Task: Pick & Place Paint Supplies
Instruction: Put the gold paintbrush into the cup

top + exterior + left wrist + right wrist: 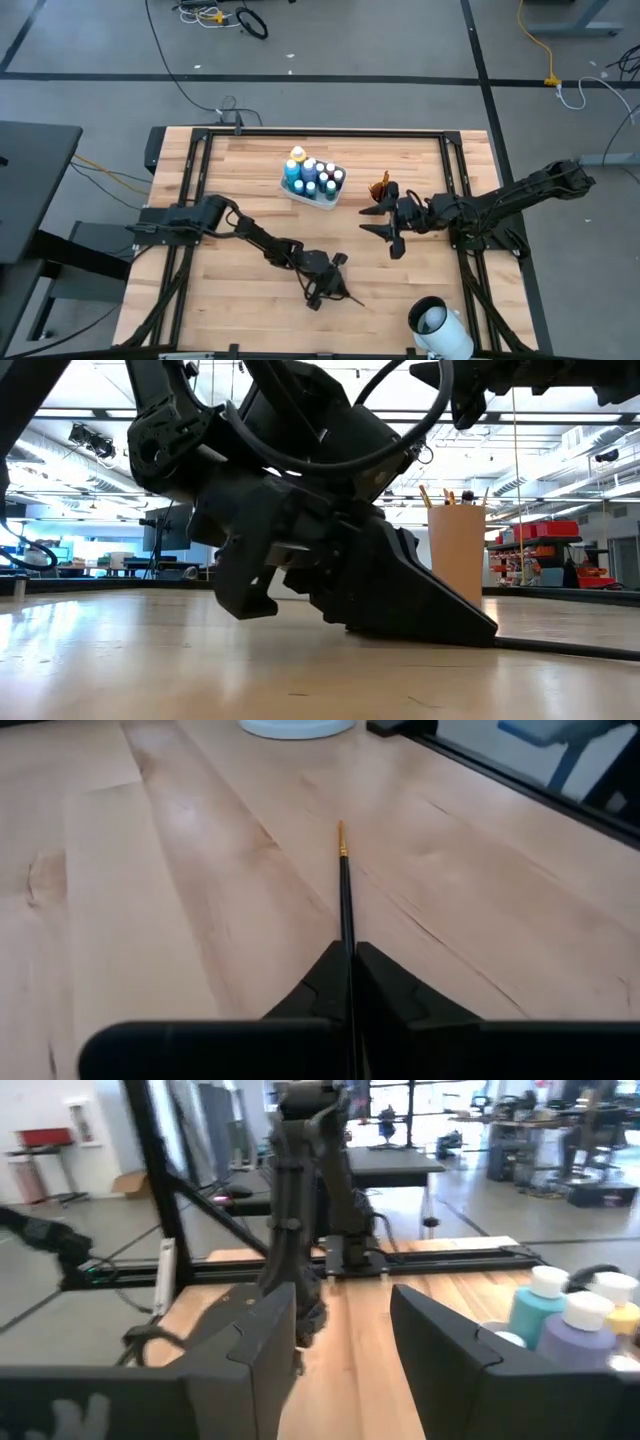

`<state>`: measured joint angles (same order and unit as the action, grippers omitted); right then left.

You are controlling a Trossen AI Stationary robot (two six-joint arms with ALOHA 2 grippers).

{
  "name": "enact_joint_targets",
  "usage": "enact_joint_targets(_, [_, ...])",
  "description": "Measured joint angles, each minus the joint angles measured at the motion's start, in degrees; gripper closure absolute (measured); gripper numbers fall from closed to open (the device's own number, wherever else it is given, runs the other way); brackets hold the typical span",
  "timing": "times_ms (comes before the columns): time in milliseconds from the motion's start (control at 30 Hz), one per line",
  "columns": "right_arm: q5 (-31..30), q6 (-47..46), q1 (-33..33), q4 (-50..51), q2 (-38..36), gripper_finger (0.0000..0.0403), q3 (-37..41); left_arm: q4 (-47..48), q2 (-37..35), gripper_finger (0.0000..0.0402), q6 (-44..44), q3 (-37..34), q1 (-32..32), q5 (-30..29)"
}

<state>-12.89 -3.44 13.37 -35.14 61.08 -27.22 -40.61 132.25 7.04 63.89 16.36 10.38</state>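
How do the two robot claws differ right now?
The left gripper is down at the table with its jaws shut on a thin paintbrush; the right gripper holds nothing, its jaws open. The left works in the table's near middle; the right waits beside the orange-brown cup. Both are dark, two-fingered.

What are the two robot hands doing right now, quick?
Left gripper: closed on a thin black-handled paintbrush lying on the wooden table.
Right gripper: open, holding nothing, raised near the small paint bottles.
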Motion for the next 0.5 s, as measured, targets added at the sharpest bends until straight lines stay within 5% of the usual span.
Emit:
enact_joint_targets(267, [13.68, 2.59, 0.02, 0.63, 0.00, 0.0234, 0.00, 0.62, -3.34, 0.0392, -0.08, -0.32, -0.06, -1.95])
enact_joint_targets(500, [19.91, 5.49, 0.00, 11.33, 0.00, 0.0234, 0.02, 8.39, -8.65, 0.0398, 3.12, -0.35, -0.07, -5.23])
